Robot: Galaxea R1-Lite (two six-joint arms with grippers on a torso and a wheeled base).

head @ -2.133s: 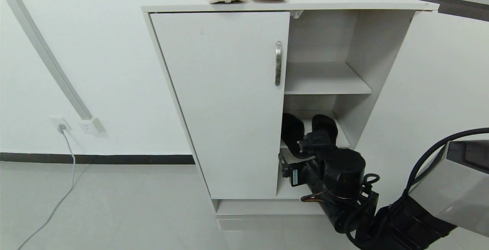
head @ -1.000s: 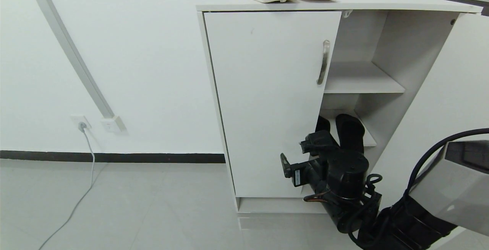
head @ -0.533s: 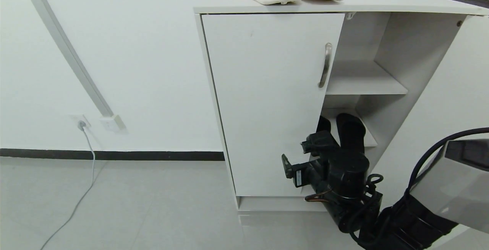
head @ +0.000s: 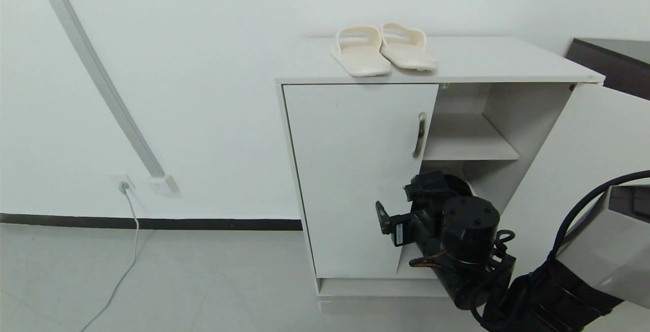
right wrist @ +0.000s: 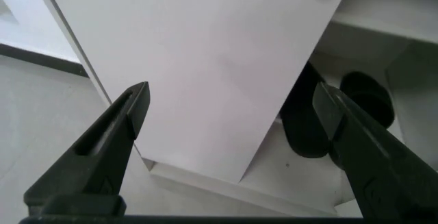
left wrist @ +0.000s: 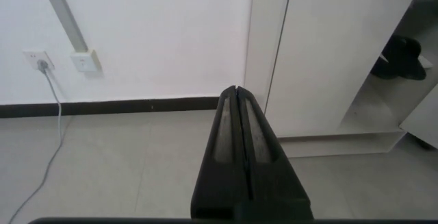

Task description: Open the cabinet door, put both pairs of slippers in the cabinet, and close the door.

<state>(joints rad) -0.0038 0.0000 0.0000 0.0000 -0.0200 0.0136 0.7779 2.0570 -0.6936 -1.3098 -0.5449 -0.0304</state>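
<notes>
Grey tiled floor (head: 177, 281) runs up to a white wall (head: 203, 68), and the arms come first. The left gripper (left wrist: 236, 97) hangs low over the tiles, aimed toward the foot of the cabinet, its fingers (left wrist: 224, 135) pressed flat together with nothing between them. The right arm comes in from the lower right, forearm stretched forward and wrist level. The right gripper (head: 429, 187) sits in front of the cabinet's open half, at about lower shelf height and just off the free edge of the shut door. From its own camera the fingers (right wrist: 102, 155) are spread wide and empty.

Past them stands the white cabinet (head: 487, 58). The left door (head: 355, 169) is closed, its metal handle (head: 419, 134) upright along the edge. The right door (head: 584, 159) is swung wide open. Inside, the upper shelf (head: 467, 141) is bare, and the black slippers (right wrist: 366, 97) lie side by side on the lower shelf, beyond the spread fingers. The cream slippers (head: 383, 50) rest as a pair on the cabinet's top, toward its left half, the two touching.

Farther left, a wall socket (head: 122, 185) has a grey cable (head: 133, 240) plugged in and trailing down across the floor. A grey conduit (head: 96, 73) slants up the wall from a small box beside the socket.
</notes>
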